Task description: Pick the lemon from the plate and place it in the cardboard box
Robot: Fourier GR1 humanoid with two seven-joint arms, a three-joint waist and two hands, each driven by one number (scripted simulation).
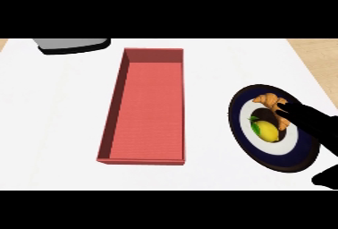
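Note:
A yellow lemon (pixel 267 130) with a green leaf lies on the white centre of a dark-rimmed plate (pixel 241 134) at the right. A croissant (pixel 269 101) lies on the plate just beyond it. My right hand (pixel 310 120) comes in from the right edge, its black fingers stretched over the plate and reaching the lemon's far right side, not curled round it. The thumb (pixel 325 179) shows as a dark shape below the plate. A long red open box (pixel 148 107) lies empty at the middle of the counter, left of the plate. My left hand is out of sight.
A grey and black object (pixel 69 44) sits at the counter's far left edge. The white counter top ends in a wooden strip at the far right.

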